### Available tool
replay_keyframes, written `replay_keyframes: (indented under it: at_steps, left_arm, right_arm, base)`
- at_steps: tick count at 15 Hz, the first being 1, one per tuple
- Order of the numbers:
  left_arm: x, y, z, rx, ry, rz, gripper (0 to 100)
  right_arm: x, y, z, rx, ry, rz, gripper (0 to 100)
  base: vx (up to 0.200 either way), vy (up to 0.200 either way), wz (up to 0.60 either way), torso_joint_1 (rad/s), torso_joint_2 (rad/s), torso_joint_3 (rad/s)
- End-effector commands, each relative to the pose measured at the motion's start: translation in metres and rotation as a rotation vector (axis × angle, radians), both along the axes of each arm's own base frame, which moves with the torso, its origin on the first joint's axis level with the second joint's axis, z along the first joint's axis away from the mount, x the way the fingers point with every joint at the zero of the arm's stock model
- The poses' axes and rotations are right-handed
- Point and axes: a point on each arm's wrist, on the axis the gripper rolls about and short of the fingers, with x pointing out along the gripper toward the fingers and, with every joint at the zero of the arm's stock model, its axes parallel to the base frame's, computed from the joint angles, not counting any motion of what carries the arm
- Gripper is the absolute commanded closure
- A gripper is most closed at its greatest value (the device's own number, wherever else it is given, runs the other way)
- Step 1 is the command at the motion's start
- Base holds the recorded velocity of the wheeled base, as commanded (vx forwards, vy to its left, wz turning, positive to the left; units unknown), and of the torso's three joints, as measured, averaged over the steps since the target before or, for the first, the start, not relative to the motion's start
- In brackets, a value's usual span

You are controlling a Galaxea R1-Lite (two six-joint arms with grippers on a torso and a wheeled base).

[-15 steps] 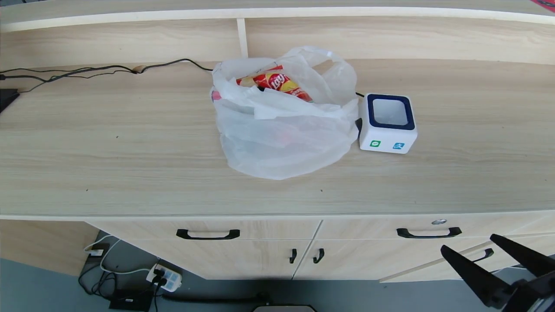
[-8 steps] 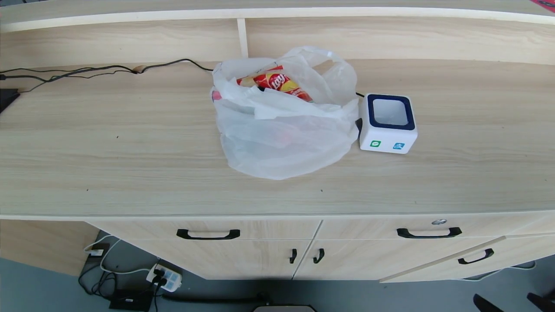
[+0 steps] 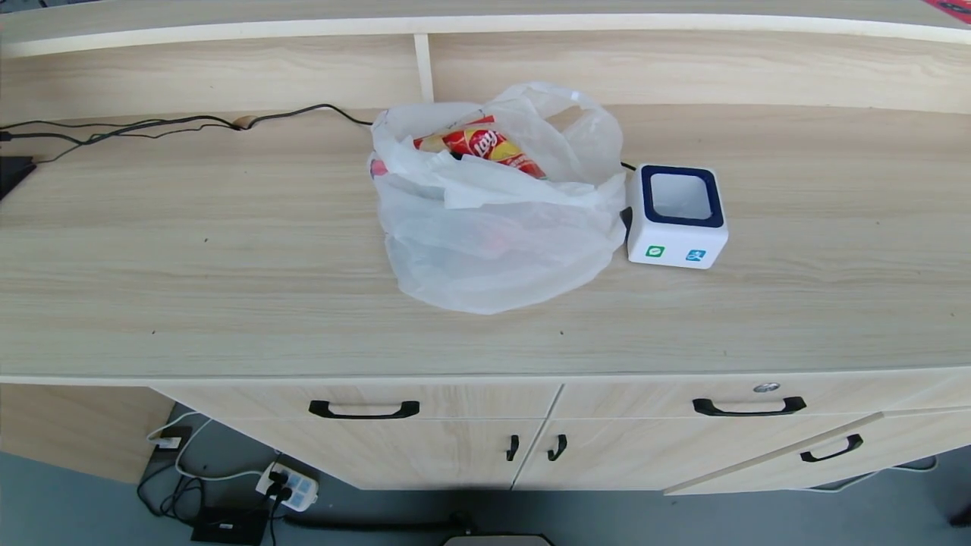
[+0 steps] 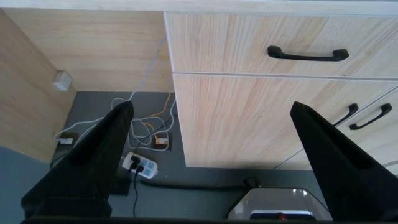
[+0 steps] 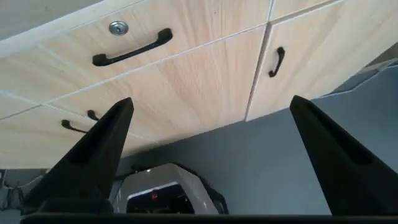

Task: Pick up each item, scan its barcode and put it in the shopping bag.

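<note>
On the middle of the wooden counter (image 3: 190, 265) sits the white shopping bag (image 3: 493, 243), slumped and with its mouth open towards the back wall. A red and yellow chips packet (image 3: 485, 144) lies inside near the top, and something reddish shows faintly through the plastic lower down; I cannot tell what it is. Just beside the bag, on the robot's right, stands the white scanner (image 3: 677, 216) with its dark blue framed window facing up. The bag's side bulges up to the scanner's edge, touching it or nearly so.

Black cables (image 3: 152, 125) run along the back of the counter from the left edge towards the bag. Below the top, the head view takes in two drawer pulls (image 3: 364, 410) and, on the floor, a power strip (image 3: 292, 485).

From low down, the left wrist view looks at the cabinet front: the left gripper (image 4: 211, 107) has its two black fingers spread wide with nothing between them, a drawer handle (image 4: 308, 55) beyond. The right wrist view shows the right gripper (image 5: 211, 99) likewise wide apart and empty, facing a drawer with a round lock (image 5: 117, 27) and a door handle (image 5: 277, 62).
</note>
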Motion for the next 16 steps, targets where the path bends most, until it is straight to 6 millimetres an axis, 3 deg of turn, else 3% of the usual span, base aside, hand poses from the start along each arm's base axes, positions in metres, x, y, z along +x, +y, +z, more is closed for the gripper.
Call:
replay_keyframes:
  at_steps: [1,5,6,10,13,16]
  left_arm:
    - [0.000,0.000,0.000,0.000,0.001,0.000,0]
    - [0.000,0.000,0.000,0.000,-0.001,0.000,0]
    - [0.000,0.000,0.000,0.001,-0.001,0.000,0]
    - [0.000,0.000,0.000,0.004,-0.001,0.000,0]
    - [0.000,0.000,0.000,0.009,0.001,0.000,0]
    - [0.000,0.000,0.000,0.006,0.001,0.000,0]
  right_arm:
    - [-0.011,0.005,-0.005,0.017,0.044,-0.300,0]
    - [-0.025,0.006,-0.012,-0.016,-0.046,-0.202,0]
    - [-0.030,0.009,-0.017,-0.097,-0.083,-0.076,0]
    - [-0.017,0.015,-0.026,-0.372,-0.185,0.223,0]
    - [-0.016,0.015,-0.029,-0.265,-0.172,0.232,0]
    - [-0.016,0.015,-0.030,-0.272,-0.174,0.229,0]
  base:
    - [0.000,0.000,0.00,0.000,0.00,0.000]
    - [0.000,0.000,0.00,0.000,0.00,0.000]
    - [0.000,0.000,0.00,0.000,0.00,0.000]
    - [0.000,0.000,0.00,0.000,0.00,0.000]
    - [0.000,0.000,0.00,0.000,0.00,0.000]
    - [0.000,0.000,0.00,0.000,0.00,0.000]
